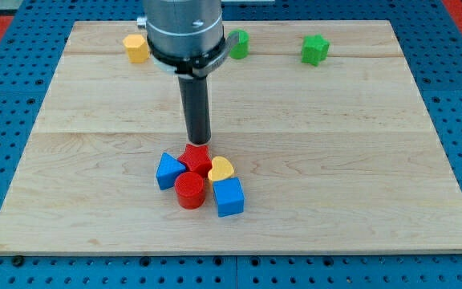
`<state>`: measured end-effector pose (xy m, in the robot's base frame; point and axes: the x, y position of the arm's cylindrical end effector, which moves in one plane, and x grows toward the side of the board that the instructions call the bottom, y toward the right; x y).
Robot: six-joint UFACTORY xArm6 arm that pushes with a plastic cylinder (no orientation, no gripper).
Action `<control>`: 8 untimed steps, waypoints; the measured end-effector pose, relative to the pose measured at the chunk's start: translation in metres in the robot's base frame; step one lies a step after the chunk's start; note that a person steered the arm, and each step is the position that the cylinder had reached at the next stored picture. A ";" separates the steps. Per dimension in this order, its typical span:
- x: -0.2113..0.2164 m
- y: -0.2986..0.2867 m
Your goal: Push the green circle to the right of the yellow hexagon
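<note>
Nearest the view's bottom, a tight cluster sits on the wooden board (pixel 359 160). Blue cube (pixel 228 197) at the front right, red cylinder (pixel 189 191) just beside it on the left, the two touching or nearly so. Behind them: a blue angular block (pixel 168 170) to the left, a red star-like block (pixel 196 159) in the middle, a yellow heart (pixel 221 168) to the right, resting against the blue cube's top edge.

My tip (pixel 199 143) stands at the back edge of this cluster, right at the red star-like block; contact or a hair's gap, cannot tell which. There are no jaws to read: a bare rod only, holding nothing.

Beyond, a wide stretch of board, then the far row near the view's top. Yellow hexagon (pixel 136 48) to the left. Green circle (pixel 237 44) right of it, partly hidden behind the arm's grey housing (pixel 184 28). Green star (pixel 314 50) further right, well apart.

The key relation: the green circle lies well away from my tip, toward the view's top and slightly right. It is already on the hexagon's right-hand side, yet some way from it. My judgement: the tip must leave the cluster, come round the circle's right side, and nudge it left to close that gap.
</note>
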<state>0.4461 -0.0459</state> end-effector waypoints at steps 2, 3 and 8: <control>-0.056 0.026; -0.088 0.072; -0.171 0.086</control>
<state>0.2748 0.0402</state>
